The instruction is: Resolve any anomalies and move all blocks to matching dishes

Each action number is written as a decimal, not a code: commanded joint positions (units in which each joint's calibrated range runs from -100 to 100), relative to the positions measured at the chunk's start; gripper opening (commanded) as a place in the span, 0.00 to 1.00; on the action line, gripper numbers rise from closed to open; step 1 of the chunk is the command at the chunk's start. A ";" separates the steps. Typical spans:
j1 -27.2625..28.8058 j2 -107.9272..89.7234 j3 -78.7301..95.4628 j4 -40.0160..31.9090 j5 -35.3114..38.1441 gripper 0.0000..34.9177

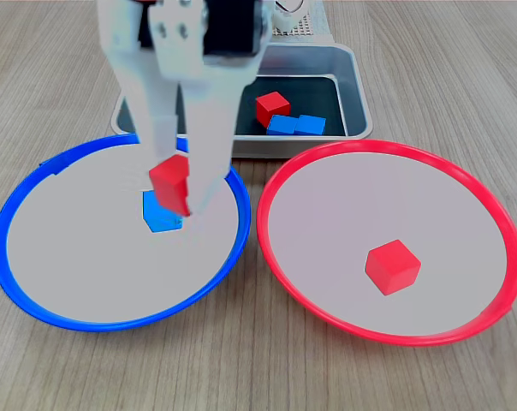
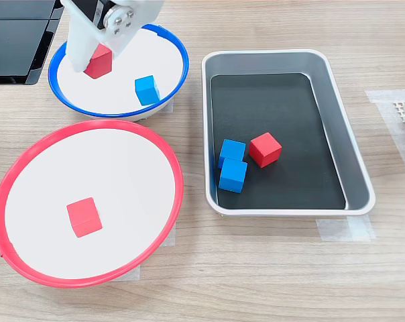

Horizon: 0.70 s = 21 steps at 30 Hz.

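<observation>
Surface (image 2: 269,268): pale wood, carrying everything.
Red-rimmed dish (image 1: 276,231): holds one red block (image 1: 392,266), lying alone.
Blue-rimmed dish (image 1: 2,231): holds one blue block (image 2: 147,89).
Metal tray (image 2: 353,168): black bottom; two blue blocks (image 2: 232,168) touching, a red block (image 2: 265,149) just beside them.
End effector (image 1: 175,184): white, above the blue-rimmed dish, clamped on a held red block (image 2: 99,62) near the blue block.
</observation>
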 commanded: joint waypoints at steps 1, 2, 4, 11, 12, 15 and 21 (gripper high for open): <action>-5.09 -7.62 3.42 1.78 -2.64 0.01; -6.59 -8.47 5.15 1.78 -3.22 0.01; -9.13 -9.16 7.52 1.53 -4.49 0.01; -13.84 -6.60 13.34 -3.09 -5.62 0.01; -14.31 -5.40 13.43 -3.51 -5.62 0.03; -14.78 -3.61 12.89 -3.84 -5.81 0.18; -15.72 -1.91 11.61 -3.42 -5.96 0.53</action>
